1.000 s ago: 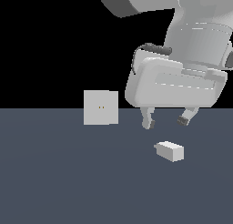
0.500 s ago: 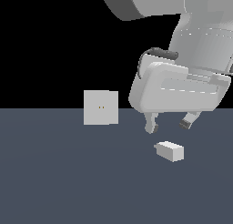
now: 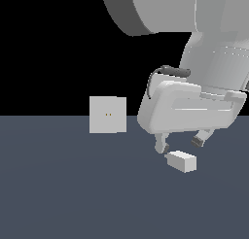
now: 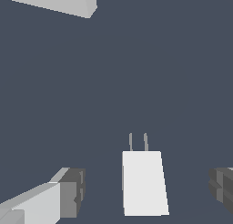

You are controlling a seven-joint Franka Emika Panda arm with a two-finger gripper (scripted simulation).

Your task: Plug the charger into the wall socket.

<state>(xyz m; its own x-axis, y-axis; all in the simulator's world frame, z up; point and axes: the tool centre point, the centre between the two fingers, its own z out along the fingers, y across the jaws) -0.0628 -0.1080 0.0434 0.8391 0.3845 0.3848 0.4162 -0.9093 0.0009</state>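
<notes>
The charger is a small off-white block lying on the dark grey floor, its two thin prongs pointing toward the exterior view's left. In the wrist view the charger lies between my two fingertips with its prongs facing away. My gripper hovers just above it, open, one finger on each side, neither touching the block. The gripper straddles it with wide gaps. The wall socket is an upright off-white square plate with two small yellowish holes, standing to the exterior view's left of the charger. The wall socket shows as a slanted edge.
The dark grey floor stretches around both objects. The big white arm body fills the upper part of the exterior view's right.
My gripper has come down toward the charger, its fingertips now level with the block's top. The charger and socket have not moved.
</notes>
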